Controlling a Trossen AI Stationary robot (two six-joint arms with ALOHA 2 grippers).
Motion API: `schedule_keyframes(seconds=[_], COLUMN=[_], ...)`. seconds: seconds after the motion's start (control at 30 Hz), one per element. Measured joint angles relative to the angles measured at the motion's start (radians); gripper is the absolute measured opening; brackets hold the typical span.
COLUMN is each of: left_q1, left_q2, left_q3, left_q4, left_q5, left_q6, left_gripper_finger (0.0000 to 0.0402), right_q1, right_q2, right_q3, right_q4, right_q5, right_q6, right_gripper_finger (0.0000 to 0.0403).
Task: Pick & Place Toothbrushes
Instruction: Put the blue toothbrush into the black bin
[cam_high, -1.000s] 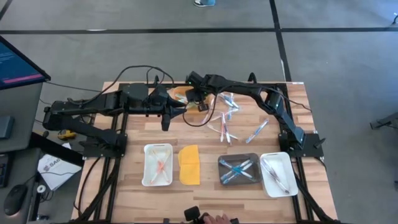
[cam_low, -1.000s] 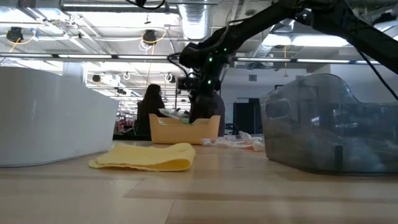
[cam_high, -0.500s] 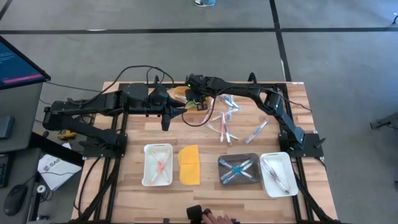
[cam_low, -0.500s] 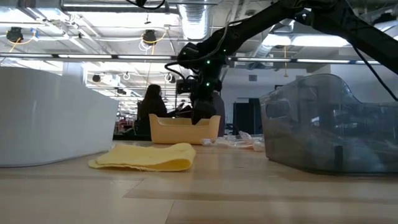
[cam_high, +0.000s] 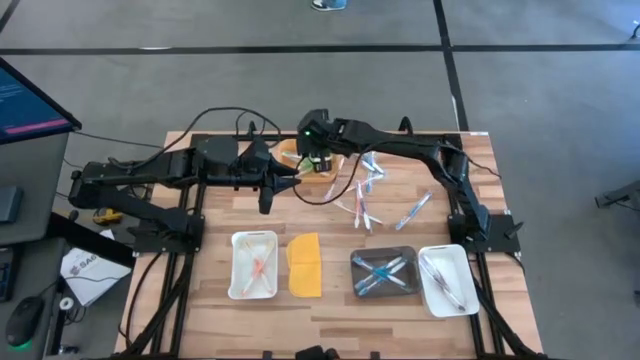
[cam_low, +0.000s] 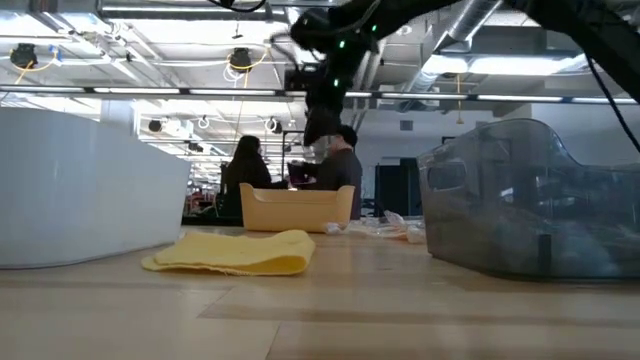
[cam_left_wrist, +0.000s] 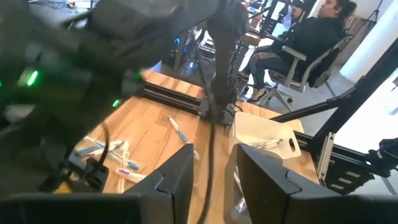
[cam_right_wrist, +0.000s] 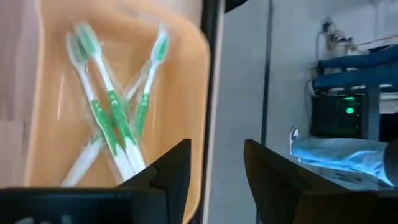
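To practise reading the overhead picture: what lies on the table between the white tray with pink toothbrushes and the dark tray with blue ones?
In the high view, a folded yellow cloth lies between the white tray and the dark tray.

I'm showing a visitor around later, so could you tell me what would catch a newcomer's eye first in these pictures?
Probably the right gripper, jaws open and empty, raised over the orange plastic tray at the table's far edge, where green-and-white toothbrushes lie crossed. Next, the loose scatter of wrapped toothbrushes on the wooden table to its right. Along the near edge sits a row of trays and a yellow-orange folded cloth.
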Motion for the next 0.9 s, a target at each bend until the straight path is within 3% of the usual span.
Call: schedule_keyframes(seconds=[0.27,0.43,0.73,0.9], left_q1=[0.0,0.0,0.0,0.0], left_q2=[0.0,0.0,0.009,0.048], left_q3=[0.0,0.0,-0.001,-0.001], left_q4=[0.024,0.032,0.085,0.154], left_q5=[0.0,0.0,-0.001,-0.001], left_q6=[0.0,-0.005,-0.031,-0.082], left_gripper_finger=[0.0117,0.0117,0.0117,0.0117], right_q1=[0.024,0.023,-0.029,-0.074], right_q2=[-0.127,-0.187,-0.232,-0.299], right_q3=[0.001,0.0,-0.001,-0.12], right_q4=[-0.187,-0.377,-0.641,-0.641], right_q5=[-0.003,-0.092,-0.304,-0.447], right_q6=[0.327,0.448,0.422,0.405], right_gripper_finger=[0.0118,0.0124,0.0154,0.0159])
